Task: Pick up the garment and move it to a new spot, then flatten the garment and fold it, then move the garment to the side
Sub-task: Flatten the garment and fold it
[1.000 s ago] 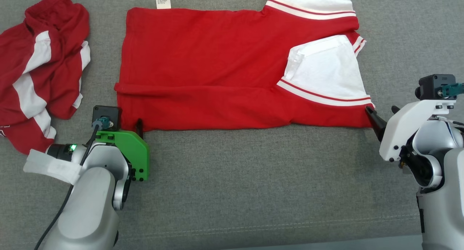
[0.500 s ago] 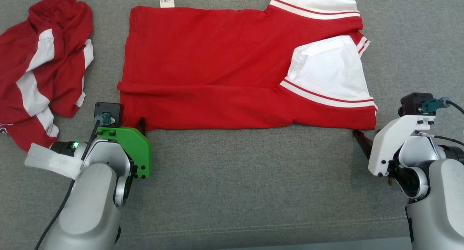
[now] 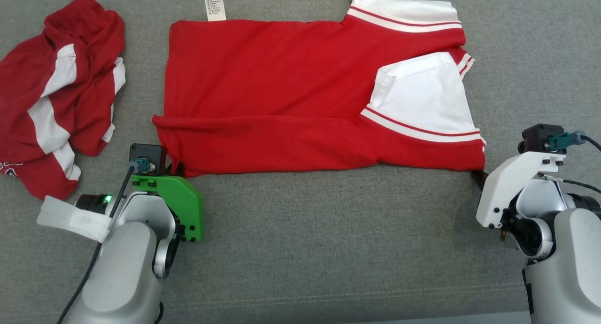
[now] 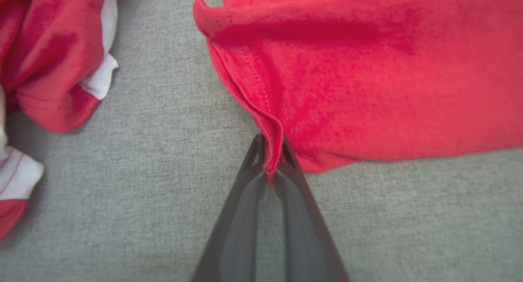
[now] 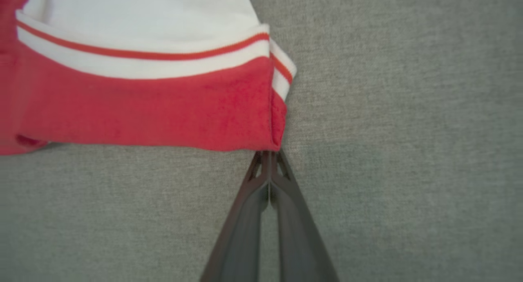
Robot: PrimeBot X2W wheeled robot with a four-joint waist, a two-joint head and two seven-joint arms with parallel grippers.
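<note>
Head view: the fold is in hand. The red shirt (image 3: 291,94) lies flat at centre, its white sleeve at 3 o'clock.

Left wrist view: the left gripper (image 4: 271,147) pinches the shirt's corner hem.

Right wrist view: the right gripper (image 5: 269,157) is closed, with the hem at its 12 o'clock. I cannot tell whether it has caught any cloth. The next move calls for opening the grippers.

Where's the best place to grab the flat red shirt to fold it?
Its two near corners, coming from the robot's side: the red shirt lies flat and that edge is straight and free. The left gripper pinches the near left corner; the right gripper is shut at the near right one.
</note>
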